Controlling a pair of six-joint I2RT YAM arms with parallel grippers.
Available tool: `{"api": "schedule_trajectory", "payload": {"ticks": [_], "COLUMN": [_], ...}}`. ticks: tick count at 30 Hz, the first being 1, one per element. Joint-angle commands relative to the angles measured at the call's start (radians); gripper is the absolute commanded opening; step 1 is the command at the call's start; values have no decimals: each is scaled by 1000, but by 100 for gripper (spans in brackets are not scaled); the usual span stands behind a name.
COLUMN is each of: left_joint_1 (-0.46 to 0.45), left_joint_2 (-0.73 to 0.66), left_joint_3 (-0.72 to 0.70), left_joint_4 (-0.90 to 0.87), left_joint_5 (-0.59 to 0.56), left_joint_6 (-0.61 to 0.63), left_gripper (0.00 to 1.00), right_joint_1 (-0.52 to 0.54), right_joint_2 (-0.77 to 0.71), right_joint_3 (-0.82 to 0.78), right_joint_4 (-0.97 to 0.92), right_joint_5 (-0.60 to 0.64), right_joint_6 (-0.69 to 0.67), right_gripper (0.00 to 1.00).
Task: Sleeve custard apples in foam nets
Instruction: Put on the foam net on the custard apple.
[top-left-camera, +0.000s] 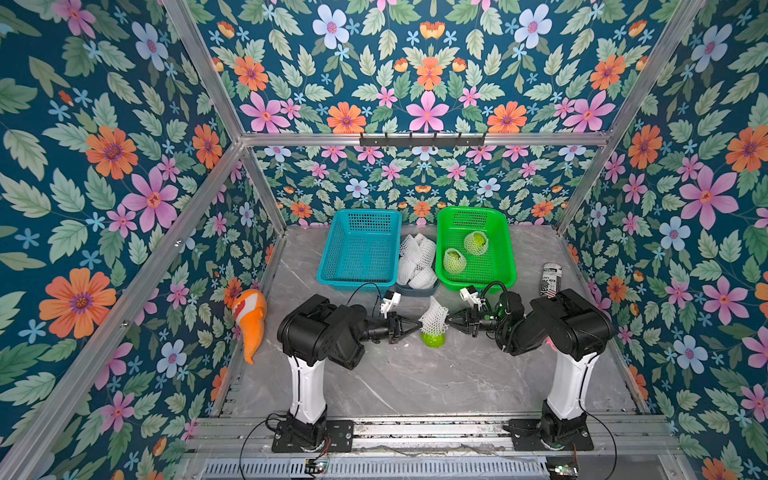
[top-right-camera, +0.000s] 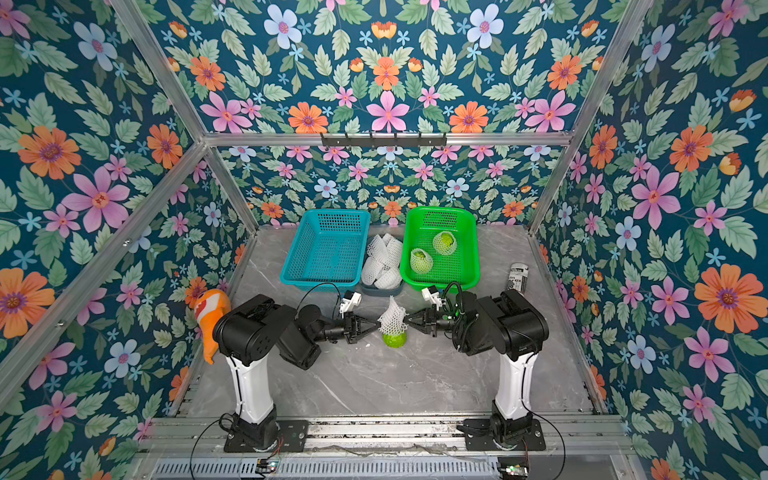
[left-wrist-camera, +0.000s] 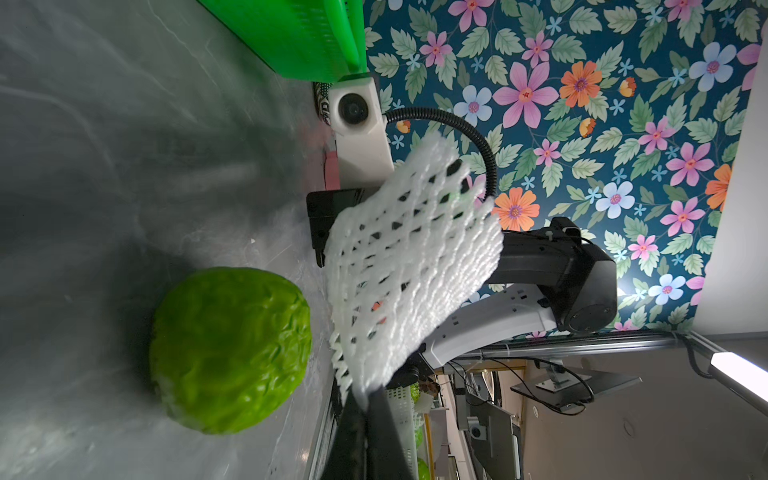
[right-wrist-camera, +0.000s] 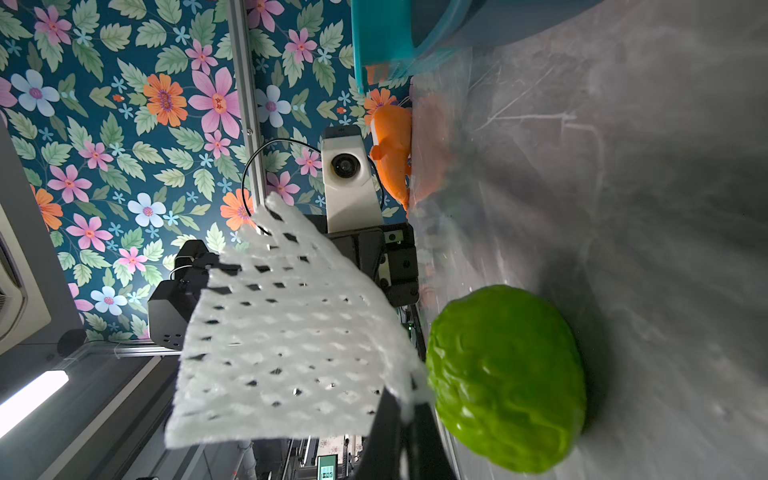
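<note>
Item: foam net (top-left-camera: 433, 316), hanging just above the custard apple (top-left-camera: 433, 339) on the tabletop (top-left-camera: 415, 382). Left gripper (top-left-camera: 419, 323) and right gripper (top-left-camera: 449, 319) each clamped on opposite edges of its lower rim. Handling: centre the mouth over the fruit; lower both sides evenly so you don't roll it.

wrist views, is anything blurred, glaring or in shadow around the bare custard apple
Left wrist view: the custard apple is fairly sharp, the table around it smeared and soft, with a dark shadow beside the fruit. Right wrist view: same soft table, dark shadow beside the fruit, foam net slightly soft, a strip light blown out. In both top views: evenly lit and sharp.
</note>
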Motion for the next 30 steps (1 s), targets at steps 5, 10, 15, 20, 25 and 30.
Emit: {"api": "schedule_trajectory", "payload": {"ticks": [5, 10, 15, 20, 25, 30], "left_joint_1": [-1, -5, -10, -20, -19, -19], "left_joint_2": [29, 34, 52, 78, 114, 137], "left_joint_3": [-7, -23, -32, -41, -48, -43], "left_joint_4": [98, 97, 97, 99, 97, 97], "left_joint_5": [11, 18, 19, 15, 11, 15], "left_joint_6": [30, 33, 48, 63, 76, 78], "left_gripper": [0, 0, 0, 0, 0, 0], "right_joint_1": [-11, -10, -11, -10, -11, -11], "right_joint_2": [12, 15, 25, 28, 48, 79], "right_joint_3": [-32, -52, -68, -82, -100, -109], "right_joint_4": [56, 56, 56, 49, 55, 56], "right_joint_5": [-5, -3, 10, 20, 37, 55], "right_joint_6": [-25, -36, -54, -73, -88, -101], "right_gripper": [0, 0, 0, 0, 0, 0]}}
